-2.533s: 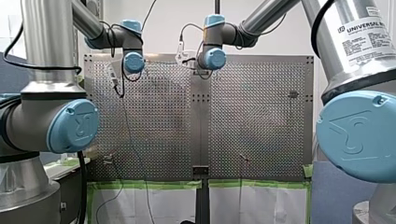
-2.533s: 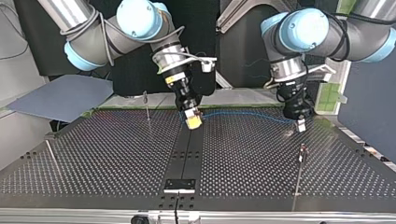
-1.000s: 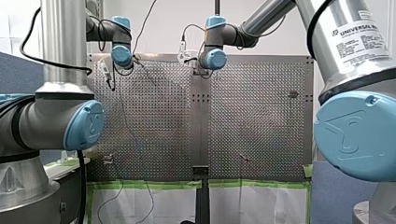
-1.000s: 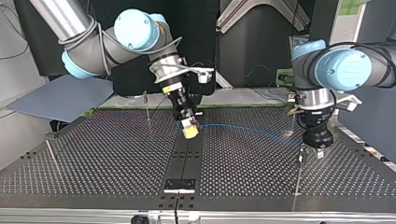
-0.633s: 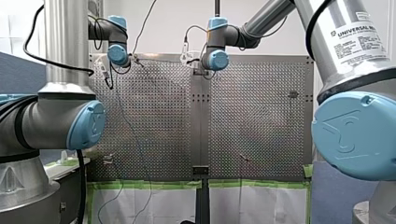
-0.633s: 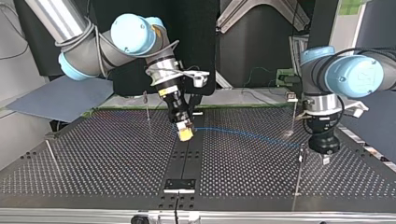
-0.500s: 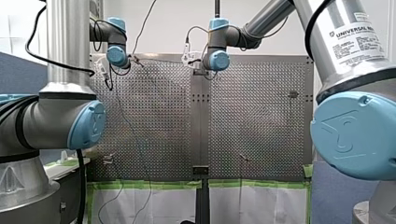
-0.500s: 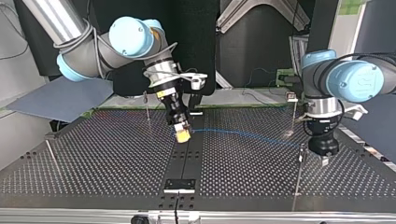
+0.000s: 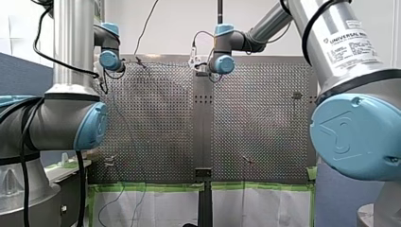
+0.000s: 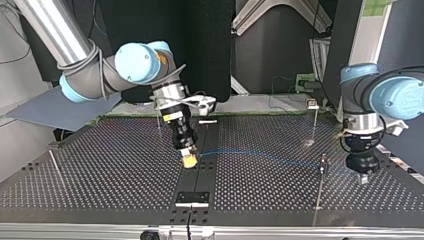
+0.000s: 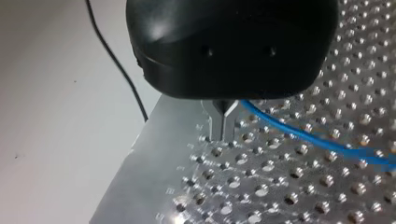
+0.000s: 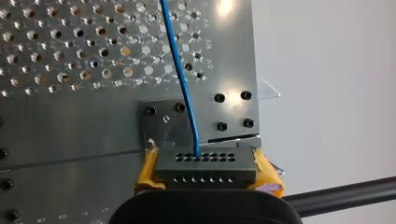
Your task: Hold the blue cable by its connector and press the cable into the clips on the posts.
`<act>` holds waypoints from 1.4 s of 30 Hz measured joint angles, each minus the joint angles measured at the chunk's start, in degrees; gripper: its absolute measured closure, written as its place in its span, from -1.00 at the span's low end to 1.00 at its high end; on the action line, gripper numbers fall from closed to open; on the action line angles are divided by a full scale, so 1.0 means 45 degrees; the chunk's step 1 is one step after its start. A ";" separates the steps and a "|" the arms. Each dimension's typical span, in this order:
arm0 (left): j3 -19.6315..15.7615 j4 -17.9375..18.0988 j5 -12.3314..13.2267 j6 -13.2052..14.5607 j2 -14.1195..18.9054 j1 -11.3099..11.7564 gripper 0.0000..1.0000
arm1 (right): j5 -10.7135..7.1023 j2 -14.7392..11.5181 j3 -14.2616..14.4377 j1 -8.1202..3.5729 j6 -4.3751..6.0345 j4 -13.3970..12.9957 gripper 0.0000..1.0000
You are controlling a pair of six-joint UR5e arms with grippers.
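My right pincer [image 10: 189, 160] grips the connector [image 12: 205, 167] between yellow pads [image 12: 144, 173], my left pincer [image 11: 223, 133] is closed on the blue cable [image 11: 303, 134] spanning low over the worktop [image 10: 100, 180]; advise keeping it taut and pressing straight down into the clip [image 10: 324, 159] on the top view's right-hand post [image 10: 318, 195].

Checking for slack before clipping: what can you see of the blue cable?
The blue cable is thin and smooth. One end enters a dark many-holed connector, gripped between my right gripper's yellow pads. From there it runs in a shallow curve low over the perforated table to my left gripper, whose metal fingers pinch it. No kinks show.
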 joint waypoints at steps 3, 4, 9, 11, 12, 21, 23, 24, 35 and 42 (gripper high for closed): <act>0.0164 0.0135 0.0279 -0.0195 -0.0006 0.0152 1.00 | -0.0065 0.0200 -0.0334 -0.0083 0.0001 0.0019 1.00; 0.0247 0.0168 0.0410 -0.0282 -0.0029 0.0177 1.00 | -0.0080 0.0219 -0.0377 -0.0096 0.0003 0.0019 1.00; 0.0599 0.0021 0.0974 -0.0344 -0.0387 0.0162 1.00 | -0.0225 0.0282 -0.0710 -0.0264 0.0031 0.0024 1.00; 0.0671 -0.0074 0.1192 -0.0265 -0.0523 0.0163 1.00 | -0.0266 0.0291 -0.0803 -0.0321 0.0035 0.0031 1.00; 0.0687 -0.0104 0.1245 -0.0242 -0.0560 0.0164 1.00 | -0.0306 0.0297 -0.0872 -0.0372 0.0037 0.0036 1.00; 0.0708 -0.0204 0.1356 -0.0186 -0.0627 0.0205 1.00 | -0.0509 0.0317 -0.0955 -0.0559 0.0041 0.0060 1.00; 0.0695 -0.0180 0.1445 -0.0165 -0.0627 0.0185 1.00 | -0.0541 0.0319 -0.0956 -0.0565 0.0041 0.0069 1.00; 0.0683 -0.0146 0.1506 -0.0163 -0.0628 0.0174 1.00 | -0.0556 0.0318 -0.0957 -0.0566 0.0044 0.0076 1.00; 0.0625 -0.0146 0.1855 0.0684 -0.0626 0.0088 -0.98 | -0.0581 0.0321 -0.0959 -0.0573 0.0041 0.0239 1.00; 0.0614 -0.0814 0.1291 0.1342 -0.0625 0.0085 -0.98 | -0.0581 0.0322 -0.0959 -0.0569 0.0041 0.0307 1.00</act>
